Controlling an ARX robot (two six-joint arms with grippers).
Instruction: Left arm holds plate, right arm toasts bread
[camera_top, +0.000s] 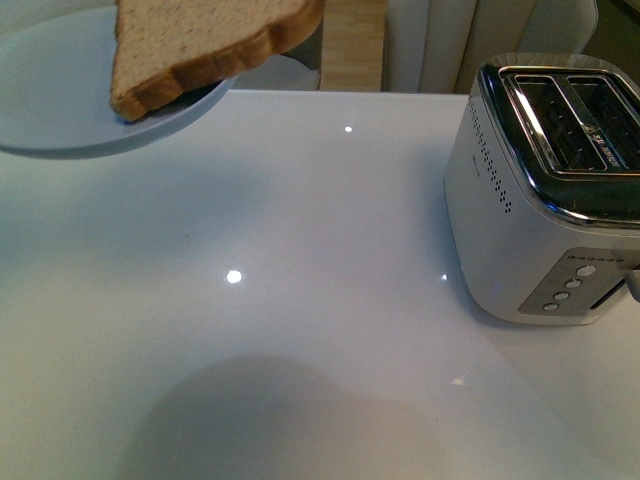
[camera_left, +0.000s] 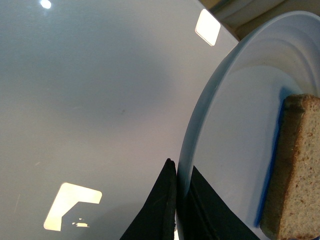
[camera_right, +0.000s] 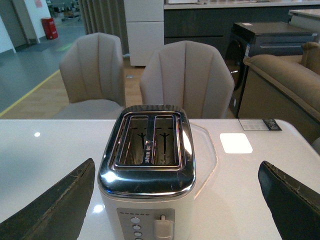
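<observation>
The left claw grips the plate by its rim, with one dark jaw pressed to each face. The right claw has its jaws spread wide and holds nothing.

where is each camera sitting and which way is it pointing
Front view: on the robot's body, looking down over the table; plate with bread upper left, toaster right; no arm shows.
Left wrist view: on the left arm, looking along the left pincer, which clamps the plate's rim.
Right wrist view: on the right arm, facing the toaster's slots, right pincer open either side.
Shared: front and left wrist show plate and bread; front and right wrist, the toaster.
</observation>
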